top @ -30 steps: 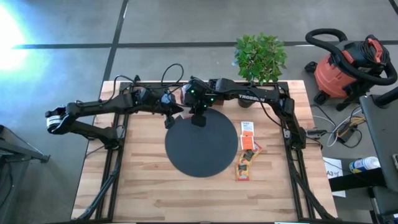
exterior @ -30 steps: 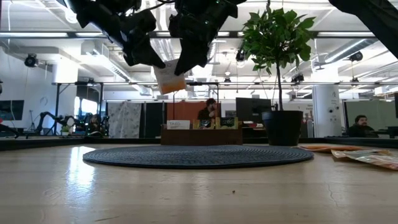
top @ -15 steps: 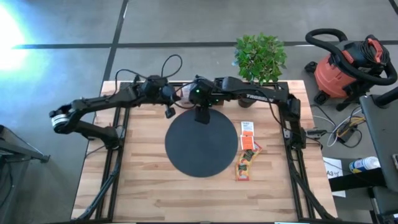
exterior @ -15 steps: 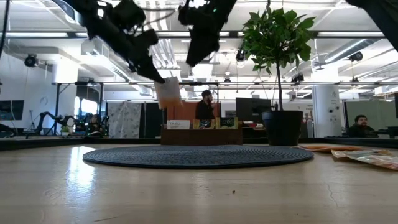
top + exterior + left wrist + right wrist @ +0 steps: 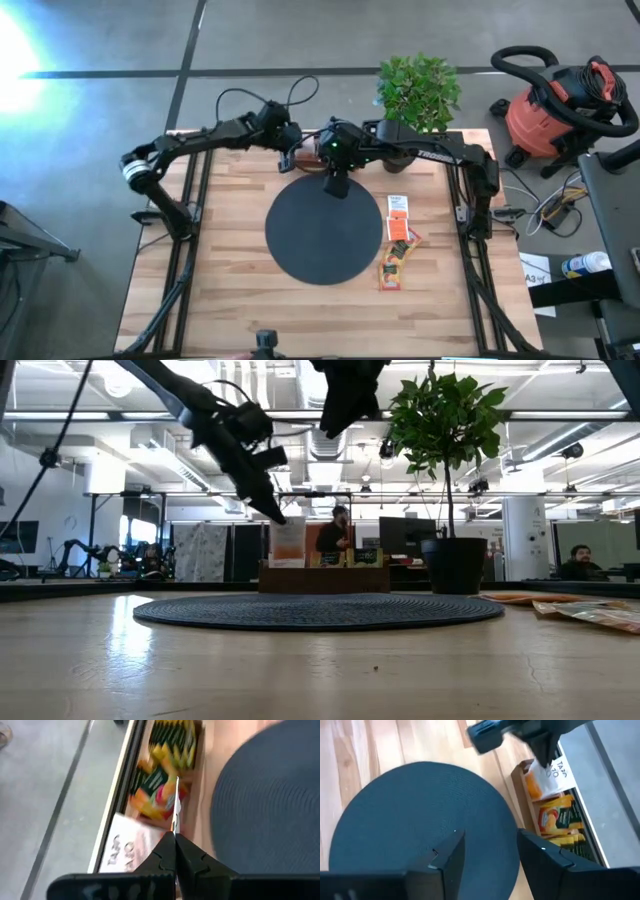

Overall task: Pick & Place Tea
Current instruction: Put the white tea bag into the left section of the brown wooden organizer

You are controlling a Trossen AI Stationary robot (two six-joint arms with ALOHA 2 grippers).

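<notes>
High: left gripper [image 5: 291,157] sat over the wooden box [image 5: 300,160] at the table's far edge; right gripper [image 5: 336,186] nearby over the black mat [image 5: 325,232].

Low: sachet [image 5: 288,542] hung upright below the left fingers, just above the box.

Left wrist: jaws pinched shut on it, edge-on.

Right wrist: jaws apart, empty.

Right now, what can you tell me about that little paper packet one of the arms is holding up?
The small white-and-orange paper tea sachet is a flat square, white above and orange at a lower corner. It hangs in the air, pinched by its top edge in the shut left gripper, seen edge-on from that arm's own camera. It sits above the brown wooden compartment box of sachets at the table's far edge, beside the round black mat. Nothing else touches it.
</notes>
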